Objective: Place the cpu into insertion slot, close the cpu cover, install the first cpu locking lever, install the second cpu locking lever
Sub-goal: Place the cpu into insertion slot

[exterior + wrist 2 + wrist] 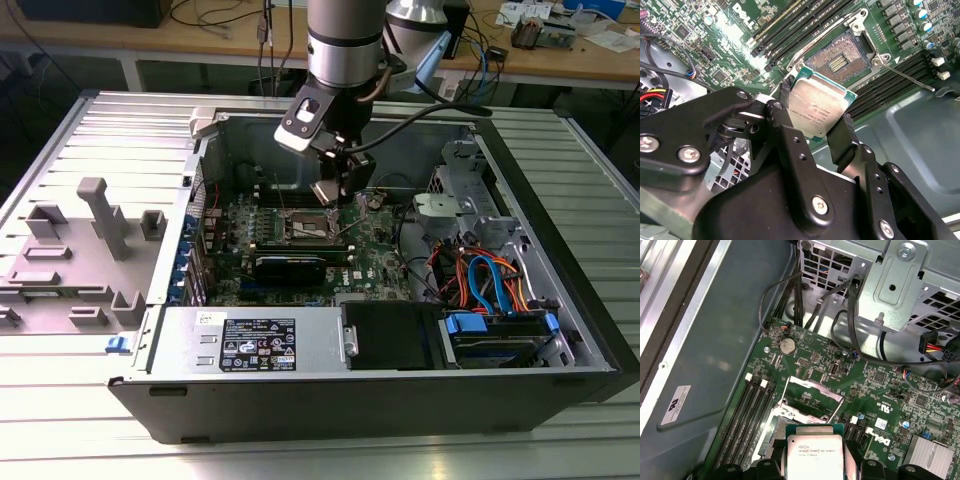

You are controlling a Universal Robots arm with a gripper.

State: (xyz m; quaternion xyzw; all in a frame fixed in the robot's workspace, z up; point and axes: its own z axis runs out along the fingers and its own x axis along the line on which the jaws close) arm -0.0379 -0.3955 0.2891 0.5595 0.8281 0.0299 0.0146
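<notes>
Closest to the lens in the second wrist view, the black metal two-fingered gripper [816,107] has its fingers [790,131] closed part-way onto two opposite edges of the cpu [824,102], a small flat square chip with a dull silver-grey top and a green rim.

The ribbed grey metal table [90,130] carries the open black-and-silver computer case [300,400], which lies on its side. A grey plastic fixture with upright posts [100,215] stands on the table at the exterior view's left.

Inside the case, the green circuit board [385,255] covers the floor, and a silvery perforated drive cage [900,285] sits at its far right, with black cables hanging from it. Long black memory slots [890,87] run along both sides of the insertion slot [839,61], a small square socket with a dark centre and silvery rim, lying bare.

The cpu cover [812,399], a thin silvery frame plate, stands swung up from the socket's right edge. The chip hangs tilted well above the socket's cover side, not seated in it.

A thin metal locking lever [910,78] angles away from the socket corner. A round silver coin battery [786,345] sits beyond the cover.
</notes>
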